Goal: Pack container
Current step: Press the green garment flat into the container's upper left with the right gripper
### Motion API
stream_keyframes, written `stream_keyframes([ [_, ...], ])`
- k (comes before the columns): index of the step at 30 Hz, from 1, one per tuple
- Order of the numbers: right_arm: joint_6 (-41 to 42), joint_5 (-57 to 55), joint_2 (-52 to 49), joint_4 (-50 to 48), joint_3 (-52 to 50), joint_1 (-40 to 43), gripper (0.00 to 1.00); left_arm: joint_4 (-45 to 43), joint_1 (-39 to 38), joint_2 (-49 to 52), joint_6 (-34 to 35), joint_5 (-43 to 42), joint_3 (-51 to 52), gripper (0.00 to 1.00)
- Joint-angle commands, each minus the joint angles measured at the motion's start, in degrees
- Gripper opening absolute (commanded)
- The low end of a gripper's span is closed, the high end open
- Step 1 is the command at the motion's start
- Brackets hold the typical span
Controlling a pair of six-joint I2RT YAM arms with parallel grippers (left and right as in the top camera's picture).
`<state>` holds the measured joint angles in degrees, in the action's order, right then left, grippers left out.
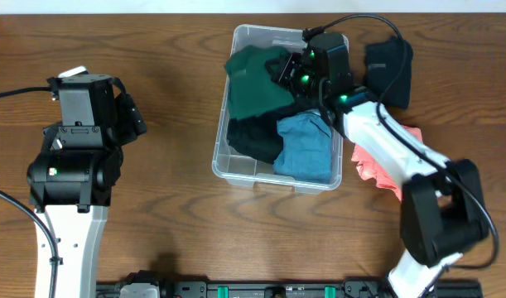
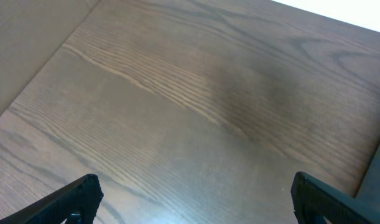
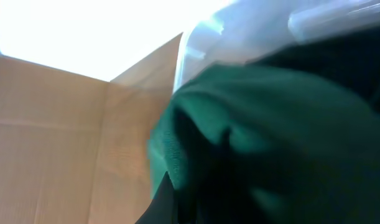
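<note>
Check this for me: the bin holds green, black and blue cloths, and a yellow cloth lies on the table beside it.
Wrong colour: beside the bin on the table lies a pink cloth, not yellow, as the overhead view shows. The bin does hold a green cloth, black cloth and blue cloth.

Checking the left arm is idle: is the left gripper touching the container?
Apart. Overhead shows bare table between the left gripper and the container.
</note>
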<state>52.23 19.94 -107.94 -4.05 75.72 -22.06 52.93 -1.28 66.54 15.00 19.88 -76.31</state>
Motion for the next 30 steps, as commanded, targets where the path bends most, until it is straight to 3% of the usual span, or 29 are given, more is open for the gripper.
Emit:
stream_keyframes([
  [1,-0.26,-2.60,-2.86,-4.74,0.22,2.27,0.01,0.20,0.24,0.13,0.28,0.74,0.11,0.98],
  [5,-3.23,-2.62,-5.90,-10.97,0.22,4.26,0.01,0.20,0.24,0.13,0.28,0.74,0.11,0.98],
  [23,-7.34,-2.58,-11.13,-10.95,0.22,5.49,0.03,0.20,0.24,0.13,0.28,0.74,0.11,0.98],
  [24,-7.69,-1.79,-11.10,-11.19,0.22,5.35,0.14,0.20,0.24,0.13,0.28,0.74,0.11,0.98],
  [27,-13.88,3.74,-10.71,-13.66,0.24,5.57,0.67,0.17,0.24,0.13,0.28,0.74,0.11,0.98],
  [30,-18.08,6.60,-9.35,-13.35,0.24,6.49,0.84,0.17,0.24,0.13,0.28,0.74,0.11,0.98],
])
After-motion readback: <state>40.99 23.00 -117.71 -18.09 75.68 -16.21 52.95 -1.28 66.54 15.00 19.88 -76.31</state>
